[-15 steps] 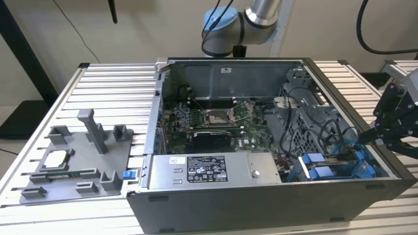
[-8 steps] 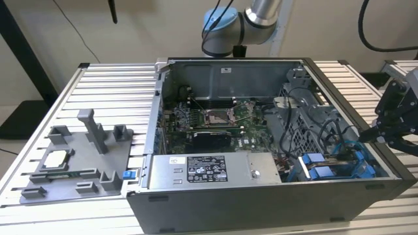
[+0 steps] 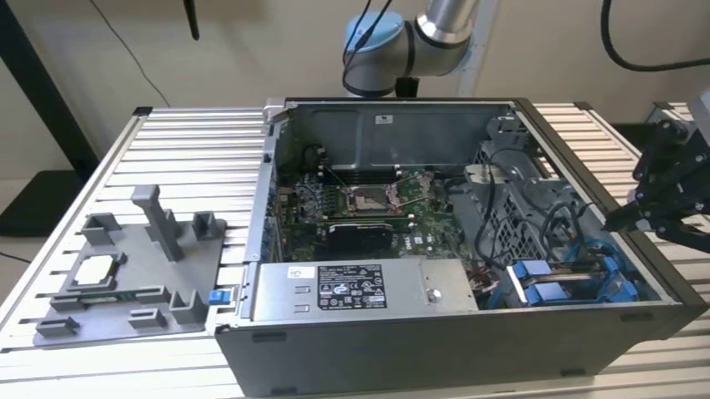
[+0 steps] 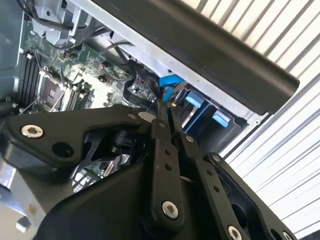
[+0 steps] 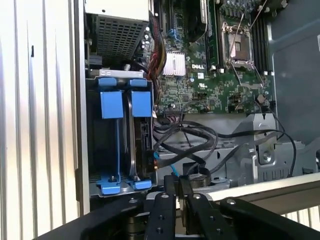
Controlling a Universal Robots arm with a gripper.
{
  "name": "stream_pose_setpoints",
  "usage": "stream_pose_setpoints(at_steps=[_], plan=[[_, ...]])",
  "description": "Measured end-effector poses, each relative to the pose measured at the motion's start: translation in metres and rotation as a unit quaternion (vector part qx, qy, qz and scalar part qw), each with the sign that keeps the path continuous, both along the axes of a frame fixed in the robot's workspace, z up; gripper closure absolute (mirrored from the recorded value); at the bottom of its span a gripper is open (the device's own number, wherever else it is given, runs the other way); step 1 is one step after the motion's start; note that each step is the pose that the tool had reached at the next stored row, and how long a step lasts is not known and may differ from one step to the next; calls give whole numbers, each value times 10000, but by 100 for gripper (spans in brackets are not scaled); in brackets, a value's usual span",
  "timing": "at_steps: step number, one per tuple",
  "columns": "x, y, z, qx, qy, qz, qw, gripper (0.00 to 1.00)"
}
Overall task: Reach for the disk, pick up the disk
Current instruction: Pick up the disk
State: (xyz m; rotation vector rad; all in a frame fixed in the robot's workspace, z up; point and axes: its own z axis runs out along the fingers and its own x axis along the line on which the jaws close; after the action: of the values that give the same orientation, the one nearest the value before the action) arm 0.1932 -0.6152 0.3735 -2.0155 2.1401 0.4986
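Hovering hand (image 3: 623, 223), disk (image 3: 549, 291) apart (in bay)

- Two blue carrier frames (image 5: 111, 105) stand side by side in the open computer case's (image 5: 80, 125) drive bay.
- The disk (image 5: 144, 142) sits edge-on in the frame beside the black cables (image 5: 192, 137).
- The gripper (image 5: 177, 184), fingers drawn together and empty, hangs near the frames' ends.
- A green motherboard (image 5: 220, 85) lies past the cables.
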Motion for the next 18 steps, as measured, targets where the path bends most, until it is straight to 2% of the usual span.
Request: stream_pose_setpoints(at_steps=[4,11,13,15,18], plan=[[-153,0,52,0,0,0,10000,100],[-453,0,63,0,0,0,10000,100],[-470,0,58,-2,0,0,10000,100],[-474,-4,45,-4,-40,13,10000,100],[-476,-20,40,-3,-70,60,10000,100]])
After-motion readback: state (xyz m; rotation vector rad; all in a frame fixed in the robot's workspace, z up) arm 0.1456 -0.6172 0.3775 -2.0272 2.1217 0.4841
